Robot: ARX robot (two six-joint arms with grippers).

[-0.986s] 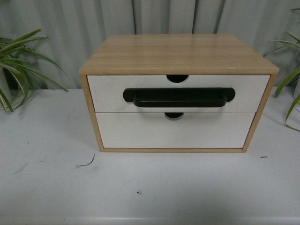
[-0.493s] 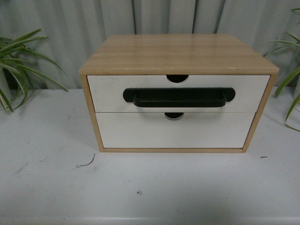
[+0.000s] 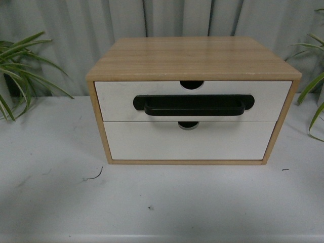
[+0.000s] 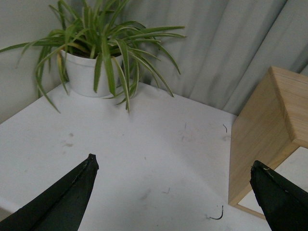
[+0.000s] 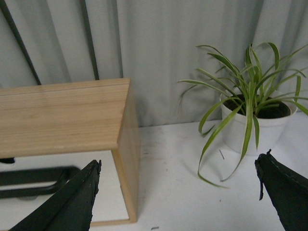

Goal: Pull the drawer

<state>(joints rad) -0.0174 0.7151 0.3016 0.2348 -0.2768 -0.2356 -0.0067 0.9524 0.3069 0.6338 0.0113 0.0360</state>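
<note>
- Left pincer (image 4: 173,160) and right pincer (image 5: 179,159), both released, hang clear of the white-fronted drawer with long black bar handle (image 3: 116,104).
- Drawer sits flush, centre frame.

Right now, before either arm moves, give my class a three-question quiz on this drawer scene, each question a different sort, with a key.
1. True or false: the left gripper is shut on the black bar handle.
2. Which drawer of the wooden cabinet carries that handle? A upper; B lower; C both.
3. Fill in: a potted ___ plant stands on the white table at each side of the cabinet.
Key: 1 false, it is open, clear of the cabinet, like the right gripper; 2 A, the upper drawer; 3 spider: left plant, right plant.
</note>
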